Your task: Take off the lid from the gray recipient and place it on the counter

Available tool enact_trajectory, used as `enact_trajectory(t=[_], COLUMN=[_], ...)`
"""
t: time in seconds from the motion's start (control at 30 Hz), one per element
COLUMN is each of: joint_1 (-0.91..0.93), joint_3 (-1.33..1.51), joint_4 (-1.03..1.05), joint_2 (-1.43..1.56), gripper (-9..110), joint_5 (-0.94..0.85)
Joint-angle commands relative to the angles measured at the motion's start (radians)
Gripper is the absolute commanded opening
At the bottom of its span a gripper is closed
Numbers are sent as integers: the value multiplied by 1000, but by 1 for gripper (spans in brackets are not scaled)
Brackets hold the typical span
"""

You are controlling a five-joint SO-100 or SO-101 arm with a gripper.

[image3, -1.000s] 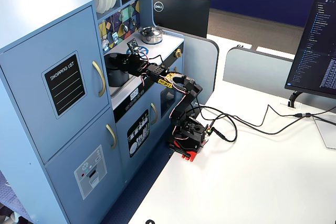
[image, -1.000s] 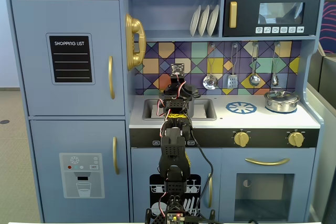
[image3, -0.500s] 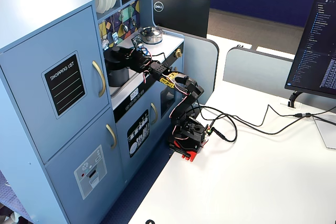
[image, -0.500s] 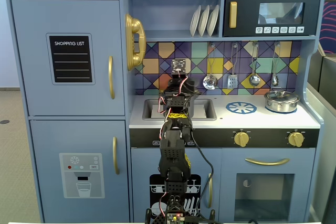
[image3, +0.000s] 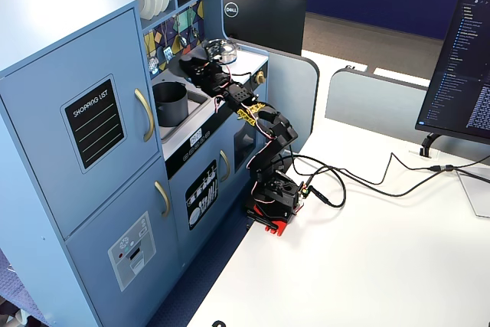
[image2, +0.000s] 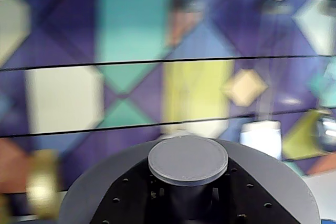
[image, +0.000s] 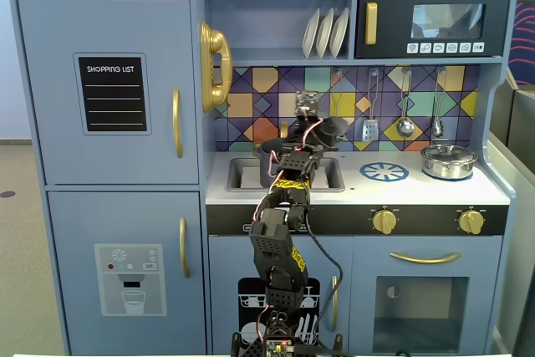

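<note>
The fingers (image2: 188, 192) clamp the knob of the lid (image2: 94, 192), holding it in the air above the bench (image: 418, 191), up and right of the gray recipient (image3: 170, 102), which stands uncovered in the sink.

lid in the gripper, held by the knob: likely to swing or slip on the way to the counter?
The lid looks like a rigid flat disc, so flopping seems unlikely. The gripper pinches only its small round knob, so it may pivot. Probably light, as toy cookware.
</note>
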Motion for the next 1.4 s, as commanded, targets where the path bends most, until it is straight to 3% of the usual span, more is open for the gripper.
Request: enact_trajectory(t=[0.0, 0.47, 1.37], joint_1=[63, 224, 285], joint_3=[-67, 15, 169], joint_4=[-2, -124, -359], joint_2=[35, -64, -288], gripper=[0, 0, 0], joint_5=[20, 60, 57])
